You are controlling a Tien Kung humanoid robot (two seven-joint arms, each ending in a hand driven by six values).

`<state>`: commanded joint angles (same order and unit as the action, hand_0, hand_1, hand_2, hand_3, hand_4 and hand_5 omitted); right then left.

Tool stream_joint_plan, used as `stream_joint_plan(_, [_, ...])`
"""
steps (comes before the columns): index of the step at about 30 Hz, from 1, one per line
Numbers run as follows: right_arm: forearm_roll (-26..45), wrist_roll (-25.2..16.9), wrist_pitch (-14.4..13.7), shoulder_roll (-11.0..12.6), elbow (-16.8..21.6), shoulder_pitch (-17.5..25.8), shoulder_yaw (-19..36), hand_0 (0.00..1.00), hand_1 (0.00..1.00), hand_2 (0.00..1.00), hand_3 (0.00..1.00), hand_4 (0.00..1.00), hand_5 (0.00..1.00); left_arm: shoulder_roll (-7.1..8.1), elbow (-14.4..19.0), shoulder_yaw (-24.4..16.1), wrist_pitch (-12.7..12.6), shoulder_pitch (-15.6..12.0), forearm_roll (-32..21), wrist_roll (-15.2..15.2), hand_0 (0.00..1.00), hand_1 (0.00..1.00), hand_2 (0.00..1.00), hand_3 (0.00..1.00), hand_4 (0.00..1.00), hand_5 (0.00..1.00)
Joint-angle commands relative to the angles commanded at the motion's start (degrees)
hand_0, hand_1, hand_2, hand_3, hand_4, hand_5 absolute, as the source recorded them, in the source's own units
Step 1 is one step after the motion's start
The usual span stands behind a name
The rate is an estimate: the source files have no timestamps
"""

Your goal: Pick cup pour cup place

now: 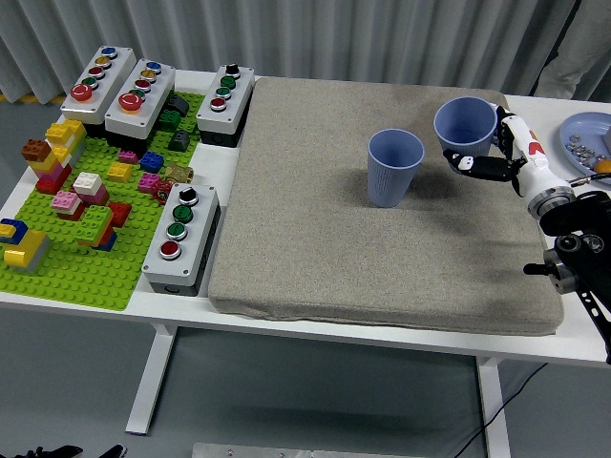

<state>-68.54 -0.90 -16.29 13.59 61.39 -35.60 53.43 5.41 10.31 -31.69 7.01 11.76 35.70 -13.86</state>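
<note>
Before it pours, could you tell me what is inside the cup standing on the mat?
The standing cup shows only bare blue inner wall; its bottom is hidden by the rim. The right hand holds the other cup raised beside it.

Bright even overhead light, sharp focus throughout, soft shadow (right of the standing cup point(395, 168)), no glare

A white table point(286, 320) carries a grey mat point(315, 229) over its middle. Left of the mat lie a green brick plate point(72, 262) and four button boxes point(181, 239); right of the mat, at the far corner, sits a blue plate point(579, 129).
</note>
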Motion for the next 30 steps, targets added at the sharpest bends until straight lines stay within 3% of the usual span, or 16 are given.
stream_joint_plan(9, [-10.32, 0.67, -2.84, -1.09, 1.67, -0.45, -1.94, 0.806, 0.731, 0.636, 0.689, 0.608, 0.002, 0.04, 0.00, 0.11, 0.01, -0.10, -0.14, 0.00, 0.771, 0.764, 0.820, 0.666, 0.503, 0.998])
stream_joint_plan(30, [-14.01, 0.19, -3.25, -1.88, 1.54, -1.48, -3.80, 0.808, 0.733, 0.635, 0.689, 0.608, 0.004, 0.13, 0.00, -0.04, -0.03, -0.29, 0.09, -0.07, 0.772, 0.764, 0.820, 0.666, 0.504, 0.998])
